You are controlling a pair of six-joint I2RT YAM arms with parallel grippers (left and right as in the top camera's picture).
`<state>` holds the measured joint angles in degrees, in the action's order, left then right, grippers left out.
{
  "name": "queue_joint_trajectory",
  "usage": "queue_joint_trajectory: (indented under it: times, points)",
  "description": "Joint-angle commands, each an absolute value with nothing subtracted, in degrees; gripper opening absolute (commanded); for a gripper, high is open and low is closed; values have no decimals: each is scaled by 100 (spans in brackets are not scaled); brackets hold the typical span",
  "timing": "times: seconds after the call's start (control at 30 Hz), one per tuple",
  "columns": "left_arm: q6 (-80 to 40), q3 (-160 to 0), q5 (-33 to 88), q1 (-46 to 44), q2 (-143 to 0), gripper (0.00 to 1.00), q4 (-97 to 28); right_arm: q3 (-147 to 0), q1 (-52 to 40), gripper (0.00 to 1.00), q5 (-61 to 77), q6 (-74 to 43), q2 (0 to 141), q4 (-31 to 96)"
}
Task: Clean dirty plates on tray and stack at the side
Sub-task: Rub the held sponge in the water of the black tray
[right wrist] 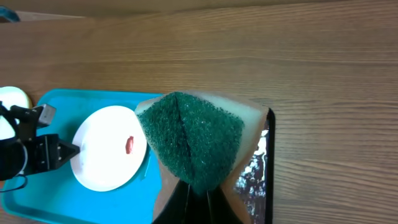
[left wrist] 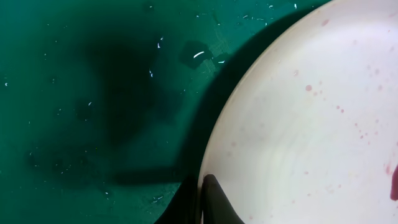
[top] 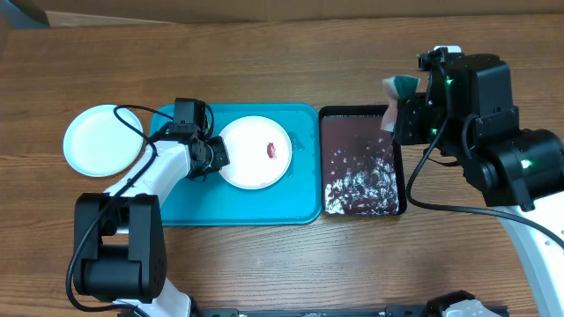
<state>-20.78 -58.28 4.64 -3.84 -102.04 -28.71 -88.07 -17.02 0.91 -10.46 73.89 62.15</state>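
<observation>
Two pinch grips: left gripper on plate rim, right gripper on sponge

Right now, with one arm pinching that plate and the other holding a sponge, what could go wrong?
1. The left gripper holds the white plate only by its rim; a push from the sponge might tip it or pull it free.
2. The sponge, in the right gripper, hangs near the foamy black tray; it may drip on the way across.
3. A wipe could spread the red smear.
</observation>
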Motion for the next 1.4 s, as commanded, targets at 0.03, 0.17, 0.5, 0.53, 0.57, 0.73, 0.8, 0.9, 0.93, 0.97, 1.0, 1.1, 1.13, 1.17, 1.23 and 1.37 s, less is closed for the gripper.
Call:
queue_joint_trajectory:
  times: [0.03,0.17,0.5,0.53,0.57,0.73,0.8,0.9,0.93,0.97,1.0,1.1,1.13,1.17,1.23,1.37]
  points:
    - [-2008,-5898,425,-416,-10309,5,-2871,-8927,-1715,4,183,-1026,7380,6158]
    - [-2008,-5898,425,-416,-10309,5,-2871,-8923,-1715,4,183,-1050,7395,6160]
    - [-2008,-5898,425,-416,-10309,6,-2873,-8921,-1715,4,202,-1048,7511,6228]
    - [-2008,-5898,423,-416,-10309,6,-2873,-8921,-1715,4,233,-1048,7520,6233]
    - [-2008,-5898,425,-416,-10309,6,-2873,-8921,-1715,4,274,-1050,7531,6246]
    - [-2008,-5898,425,-416,-10309,6,-2871,-8921,-1715,4,379,-1048,7616,6298]
    - [-2008,-5898,425,-416,-10309,6,-2873,-8921,-1715,4,379,-1048,7662,6309]
    - [-2008,-5898,425,-416,-10309,7,-2873,-8921,-1715,4,379,-1048,7710,6311]
    - [-2008,-5898,425,-416,-10309,6,-2873,-8921,-1715,4,379,-1048,7728,6311]
    - [-2008,-5898,425,-416,-10309,6,-2873,-8921,-1715,4,401,-1048,7732,6313]
    - [-2008,-5898,425,-416,-10309,6,-2871,-8921,-1715,4,451,-1046,7743,6311]
    - [-2008,-5898,425,-416,-10309,6,-2871,-8921,-1715,4,663,-1046,7745,6324]
    - [-2008,-5898,425,-416,-10309,6,-2871,-8921,-1715,4,773,-1046,7745,6357]
    - [-2008,-5898,425,-416,-10309,7,-2871,-8921,-1715,4,845,-1044,7745,6390]
    - [-2008,-5898,425,-416,-10309,6,-2871,-8921,-1715,4,864,-1037,7745,6486]
    - [-2008,-5898,425,-416,-10309,6,-2869,-8921,-1715,4,541,-867,7752,6482]
